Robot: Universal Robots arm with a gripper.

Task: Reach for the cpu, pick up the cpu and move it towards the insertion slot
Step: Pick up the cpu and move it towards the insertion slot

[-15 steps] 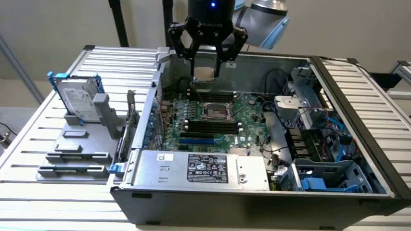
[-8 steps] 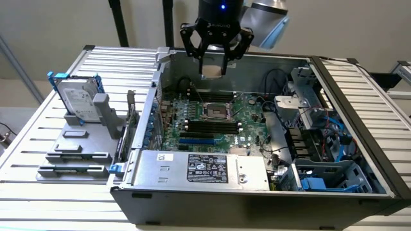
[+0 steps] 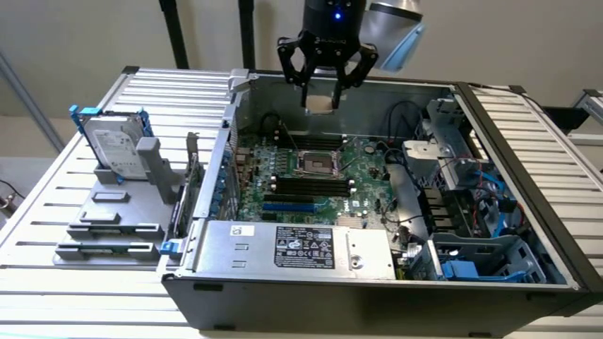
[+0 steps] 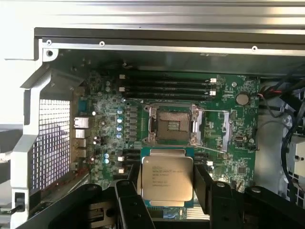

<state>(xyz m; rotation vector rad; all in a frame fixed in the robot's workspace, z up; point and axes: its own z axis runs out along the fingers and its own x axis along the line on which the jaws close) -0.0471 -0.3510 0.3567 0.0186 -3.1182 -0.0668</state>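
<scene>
gripper: black multi-link gripper on the arm, hanging above the rear of the open case, jaws clamped on opposite edges of the cpu
cpu: small flat square chip with a silvery-white metal lid, faint printed text and a pale rim over a green edge; held off the board between the black fingers, lid facing the wrist view; in the exterior view it hangs as a pale square below the gripper
insertion slot: square processor socket with a shiny metal frame and a dark centre, on the green motherboard, just beyond the held chip in the wrist view and below it in the exterior view; chip and socket are apart
step in hand, judged: carry toward the socket; chip lifted, not yet over the frame
doing it well, judged: keep the chip level and square to the frame; grip by the edges only, since the lid looks smooth and could slip; stay clear of the raised frame and its thin wire lever
memory slots: long narrow black strips beyond the socket, with more alongside the chip
case: open grey sheet-metal tower lying on its side, matte, with cable bundles at the exterior view's right
hard drive: grey metal block in a blue-edged frame, standing on a grey fixture, well apart from the chip
bench: slatted pale metal bench, ribbed surface
</scene>
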